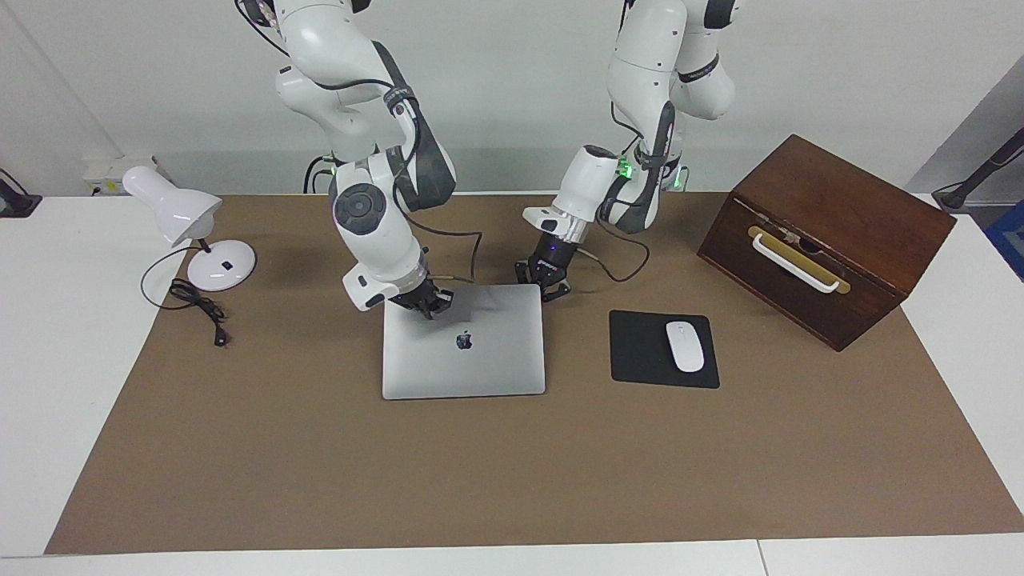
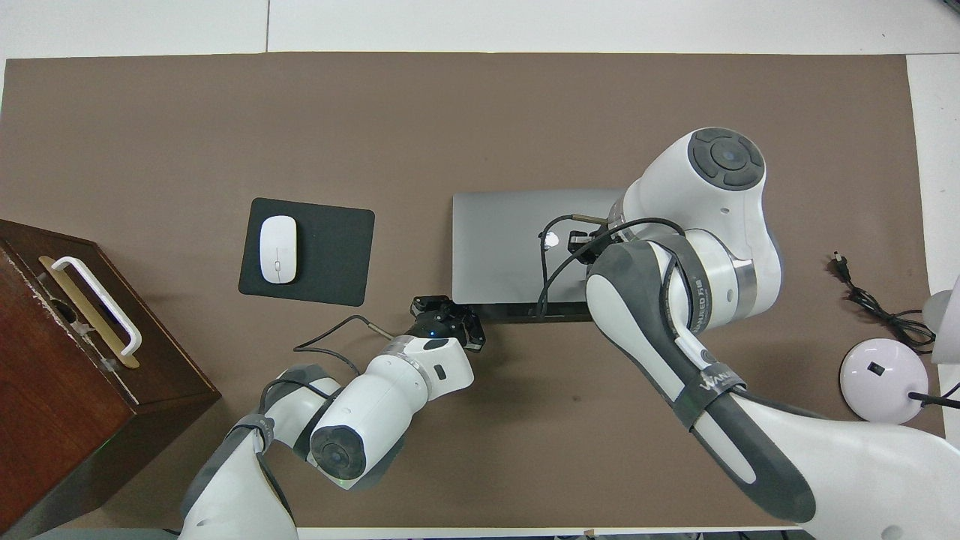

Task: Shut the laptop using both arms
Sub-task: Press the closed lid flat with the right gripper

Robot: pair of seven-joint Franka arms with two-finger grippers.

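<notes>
Facing view, read across: a white desk lamp (image 1: 186,228) with its black cord (image 1: 196,308) sits at the right arm's end of the worktop (image 1: 320,480), on the brown mat. Next, the right arm (image 1: 376,216) bends down over the laptop (image 1: 464,352); the right claw (image 1: 432,302) rests at the lid's edge nearest the robots, toward the right arm's corner; whether its fingers are apart or together cannot be told. The laptop sits at mid-worktop, lid partly raised, dark apple logo showing. The left arm (image 1: 632,176) comes down just beside the laptop's robot-side corner toward the left arm's end; the left claw (image 1: 547,280) sits low there, fingers together, gripping nothing, tips near the lid's corner; contact cannot be confirmed. Beside the laptop, toward the left arm's end, a black mouse pad (image 1: 640,352) carries a white mouse (image 1: 685,346). At the left arm's end stands a dark wooden box (image 1: 848,208) with a white handle (image 1: 796,264) on a brass plate; its lid is shut, contents not visible.
</notes>
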